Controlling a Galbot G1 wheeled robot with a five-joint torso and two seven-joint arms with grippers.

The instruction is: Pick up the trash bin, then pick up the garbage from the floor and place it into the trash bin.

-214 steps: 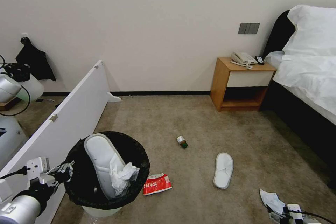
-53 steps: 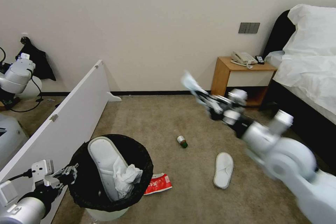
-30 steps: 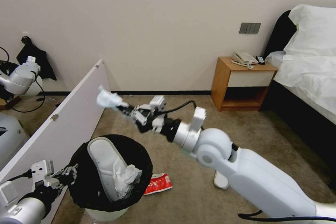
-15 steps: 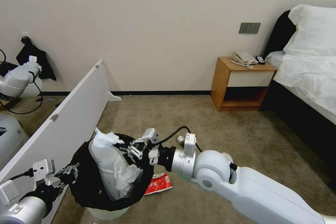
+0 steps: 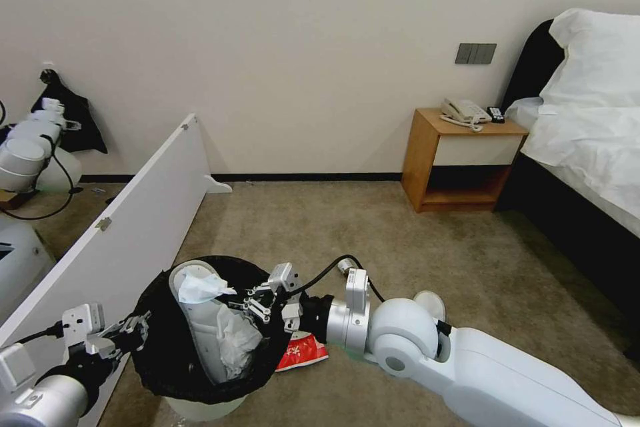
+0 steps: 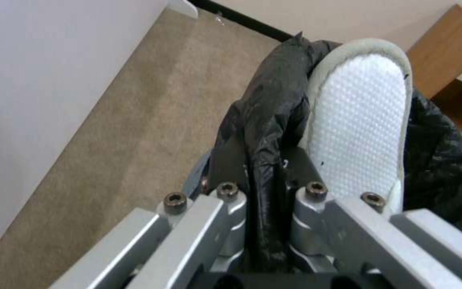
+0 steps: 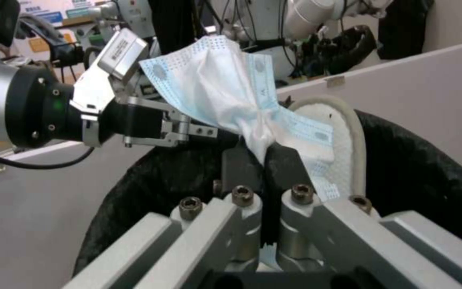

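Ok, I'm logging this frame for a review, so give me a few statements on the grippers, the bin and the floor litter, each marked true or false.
1. The right gripper pinches a face mask over the trash bin. True.
2. The left gripper is open beside the bin. False: it is shut on the bin's bagged rim.
3. A white slipper stands in the bin. True.
4. The red-white packet lies inside the bin. False: it lies on the carpet beside it.

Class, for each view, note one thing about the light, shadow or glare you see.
Head view: soft even light, no hard shadows; the nightstand shelf is darkest. Left wrist view: the left gripper, shut on the trash bin rim, has a pale sheen. Right wrist view: the face mask in the right gripper is brightest, the bin's inside black.
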